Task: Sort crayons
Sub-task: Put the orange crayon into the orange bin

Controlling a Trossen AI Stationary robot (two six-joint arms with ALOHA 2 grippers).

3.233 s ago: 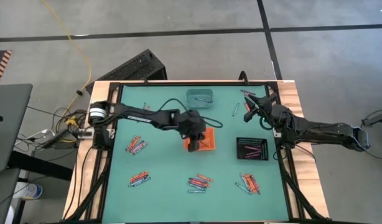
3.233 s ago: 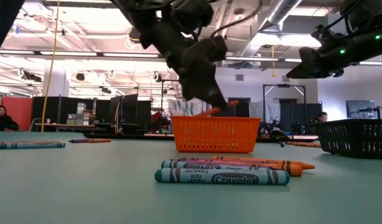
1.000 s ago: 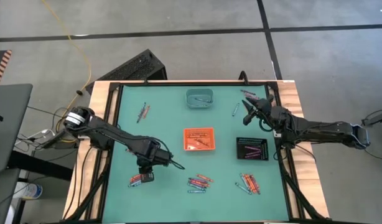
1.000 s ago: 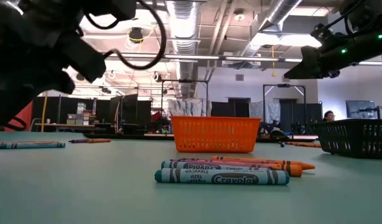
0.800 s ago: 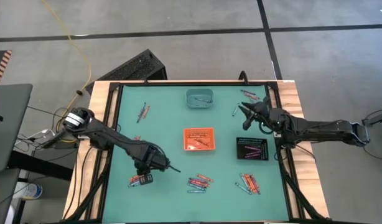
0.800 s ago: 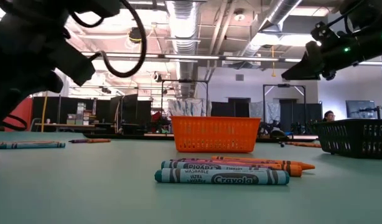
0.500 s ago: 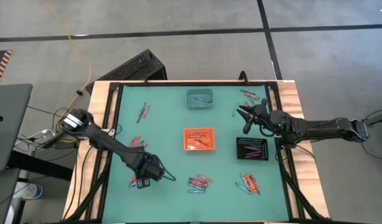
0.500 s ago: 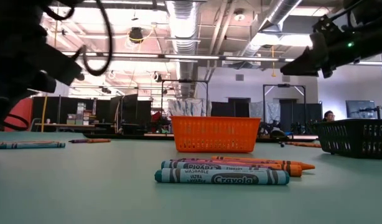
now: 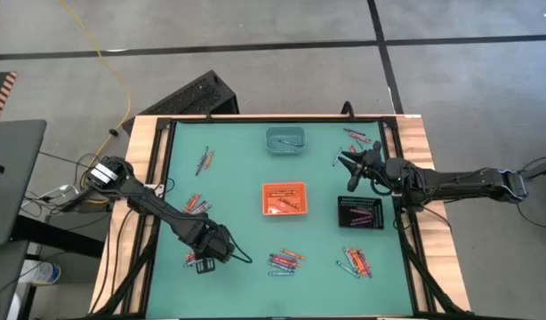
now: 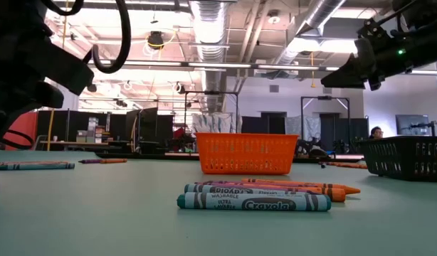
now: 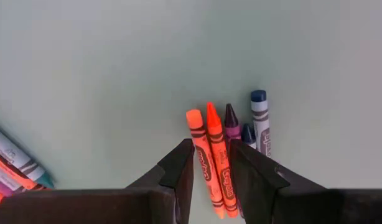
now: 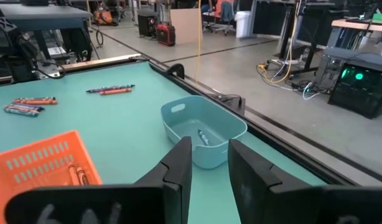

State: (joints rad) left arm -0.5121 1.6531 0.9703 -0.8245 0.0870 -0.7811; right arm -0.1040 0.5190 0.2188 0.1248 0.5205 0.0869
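Crayons lie in loose clusters on the green table (image 9: 237, 178). My left gripper (image 9: 204, 260) points down over the near-left cluster and is open. In the left wrist view its fingers (image 11: 211, 149) stand on either side of two orange crayons (image 11: 211, 163) that lie flat on the table. Beside them lie a purple crayon (image 11: 232, 124) and a blue-grey crayon (image 11: 260, 124). My right gripper (image 9: 347, 164) hovers open at the far right, held about level. It faces the teal tray (image 12: 203, 134), which holds one crayon (image 12: 204, 137).
An orange tray (image 9: 284, 197) sits mid-table and a black tray (image 9: 360, 212) to its right. Both hold crayons. More crayon clusters lie at near centre (image 9: 285, 260), near right (image 9: 354, 260), left (image 9: 195, 204), far left (image 9: 204, 160) and far right (image 9: 355, 135).
My left gripper has gone toward the table's near-left corner and sunk a little. It now stands over the near-left crayon cluster, its fingers now apart. My right gripper has turned a little toward the table's left while moving a little toward its near side.
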